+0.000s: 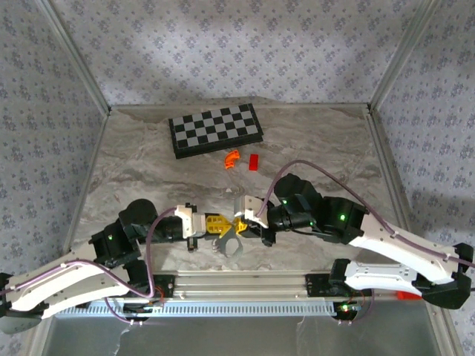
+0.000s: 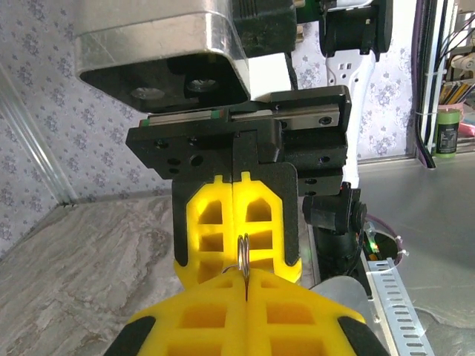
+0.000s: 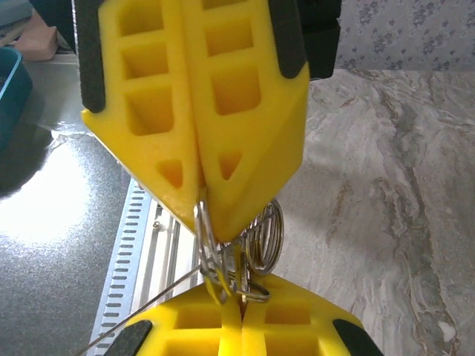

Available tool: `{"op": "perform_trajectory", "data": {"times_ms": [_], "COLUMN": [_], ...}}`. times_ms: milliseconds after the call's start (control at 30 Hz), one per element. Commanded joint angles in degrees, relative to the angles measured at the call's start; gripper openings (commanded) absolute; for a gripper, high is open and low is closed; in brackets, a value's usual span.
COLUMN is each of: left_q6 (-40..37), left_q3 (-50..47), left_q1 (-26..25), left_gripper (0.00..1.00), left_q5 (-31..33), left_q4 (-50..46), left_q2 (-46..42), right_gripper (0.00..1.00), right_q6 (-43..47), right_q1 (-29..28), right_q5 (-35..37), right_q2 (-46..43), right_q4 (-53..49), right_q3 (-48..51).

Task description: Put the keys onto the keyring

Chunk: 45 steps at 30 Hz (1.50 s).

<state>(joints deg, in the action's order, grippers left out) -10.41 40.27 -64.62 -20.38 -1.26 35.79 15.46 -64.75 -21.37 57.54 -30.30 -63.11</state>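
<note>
Top view: both arms meet nose to nose at the near edge of the table (image 1: 312,148), well apart from the checkerboard (image 1: 215,130). The left gripper (image 1: 216,224) and right gripper (image 1: 243,220) are almost touching. The keyring (image 1: 231,245) shows its pale tag just on the near side of them, hanging by the look of it. There's a yellowish bit between the two that could be the key head, but honestly I can't tell it from the yellow jaws.

Left wrist: its jaws are pressed together on a thin wire ring (image 2: 243,258), seen edge-on. The right gripper's jaws are shut straight opposite.

Right wrist: both sets of jaws are pinched on the wire, and a coil of rings (image 3: 269,230) bulges out sideways between them.

My take: this is the threading bit. Hold both pinches firm and make tiny moves only. Turn the ring along its own curve rather than pulling the arms apart, or the wire could pop out and the tag would drop.
</note>
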Motion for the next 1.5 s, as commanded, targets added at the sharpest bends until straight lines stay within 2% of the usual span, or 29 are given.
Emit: {"op": "perform_trajectory", "data": {"times_ms": [0,200,800,1467], "left_q6": [1.0,1.0,1.0,-1.5], "left_q3": [-0.1,0.4,-0.1,3.0], "left_q1": [-0.1,-0.1,-0.1,-0.1], "left_gripper": [0.0,0.0,0.0,0.0], "left_q5": [-1.7,-2.5,-0.8,3.6], "left_q4": [5.4,5.3,2.7,-8.3], "left_q2": [0.2,0.5,-0.9,3.1], "right_gripper": [0.0,0.0,0.0,0.0], "right_q6": [0.0,-0.1,-0.1,0.0], "right_q1": [-0.6,-0.8,-0.6,-0.3], "right_q5": [-3.0,-3.6,1.3,5.3], "right_q2": [1.0,0.9,-4.8,-6.0], "right_q4": [-2.4,-2.6,1.1,0.6], "right_q3": [-0.4,-1.1,1.4,0.9]}}
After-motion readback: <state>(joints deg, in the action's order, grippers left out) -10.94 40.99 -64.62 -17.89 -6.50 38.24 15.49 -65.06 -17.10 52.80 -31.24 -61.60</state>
